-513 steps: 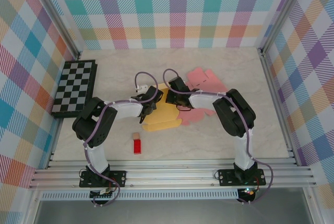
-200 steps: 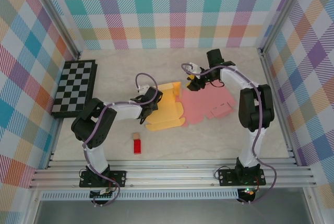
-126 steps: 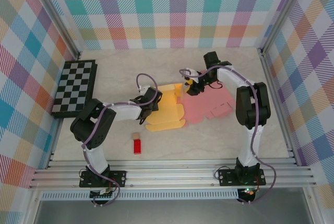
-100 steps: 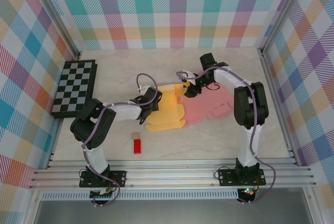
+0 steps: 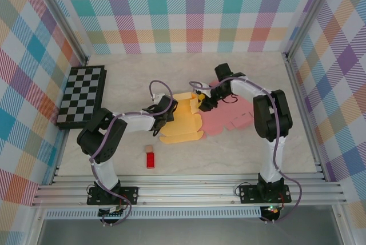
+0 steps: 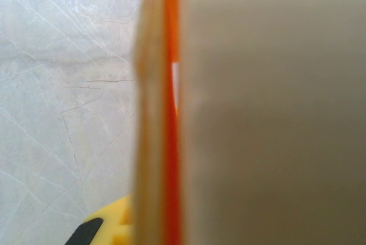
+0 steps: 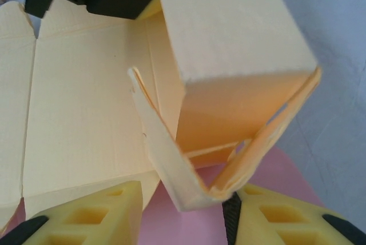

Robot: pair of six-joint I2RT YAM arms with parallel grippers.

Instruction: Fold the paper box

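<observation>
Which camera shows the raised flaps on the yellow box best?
Right wrist: the yellow box shows its raised, creased flaps close up. Top external shows it small, mostly flat. Left wrist gives a blurred orange edge, possibly the box.

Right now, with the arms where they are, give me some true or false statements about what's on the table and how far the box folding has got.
The checkerboard lies on the left of the table. True.
The yellow box is folded completely shut. False: most of it lies flat, with one end raised.
The pink sheet lies to the right of the yellow box. True.
The red block sits on the checkerboard. False: it rests on the table, apart from the checkerboard.
</observation>
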